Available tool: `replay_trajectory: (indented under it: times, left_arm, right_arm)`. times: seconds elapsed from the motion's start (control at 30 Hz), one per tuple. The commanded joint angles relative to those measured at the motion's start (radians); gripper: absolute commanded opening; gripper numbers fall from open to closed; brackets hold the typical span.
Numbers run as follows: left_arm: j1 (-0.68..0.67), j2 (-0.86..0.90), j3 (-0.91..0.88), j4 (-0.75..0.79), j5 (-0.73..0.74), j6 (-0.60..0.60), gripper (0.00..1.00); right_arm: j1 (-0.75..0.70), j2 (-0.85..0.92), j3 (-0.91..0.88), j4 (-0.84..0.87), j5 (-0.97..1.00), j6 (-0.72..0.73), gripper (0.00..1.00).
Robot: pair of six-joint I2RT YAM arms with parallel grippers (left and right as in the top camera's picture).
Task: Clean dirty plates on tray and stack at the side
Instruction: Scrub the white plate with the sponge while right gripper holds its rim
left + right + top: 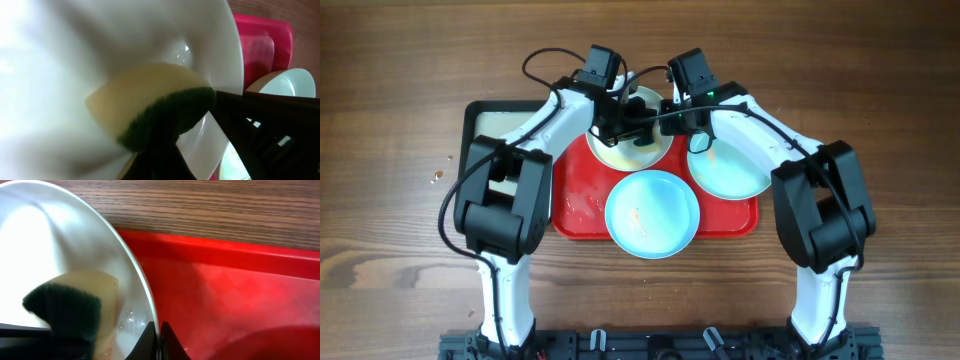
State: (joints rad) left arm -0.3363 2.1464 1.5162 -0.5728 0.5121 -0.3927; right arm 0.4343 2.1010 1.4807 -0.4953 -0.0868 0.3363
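Three plates sit on the red tray (570,222). The white plate (50,240) is at the tray's far edge. The right hand (157,339) is narrowed onto its rim, one finger on each side. The left hand (620,125) is closed on a yellow-green sponge (150,107) pressed against that plate's inside.

The front blue plate (652,213) overhangs the tray's near rim. The right blue plate (730,170) hangs over the right rim, and the two sit just beside each other. We see bare, smeared tray floor at front left.

A black-rimmed tray (475,125) butts against the far-left corner. Open desk (880,100) wood shows on both sides.
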Motion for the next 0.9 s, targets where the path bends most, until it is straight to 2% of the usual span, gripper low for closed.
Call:
replay_trajectory:
  times: [0.0,0.23,0.4,0.87]
  left_arm:
    - [0.030,-0.140,0.008,-0.027,-0.097,-0.008,0.04]
    - [0.037,-0.192,0.004,-0.204,-0.387,-0.004,0.04]
    - [0.037,-0.160,-0.058,-0.201,-0.474,-0.005,0.04]
    - [0.003,-0.149,-0.242,0.020,-0.487,-0.006,0.04]
  right_arm:
    - [0.018,-0.023,0.004,0.008,-0.043,0.004,0.04]
    - [0.018,-0.023,0.004,0.008,-0.043,0.004,0.04]
    - [0.018,-0.023,0.004,0.008,-0.044,0.004,0.04]
    - [0.018,-0.023,0.003,0.005,-0.044,0.004,0.04]
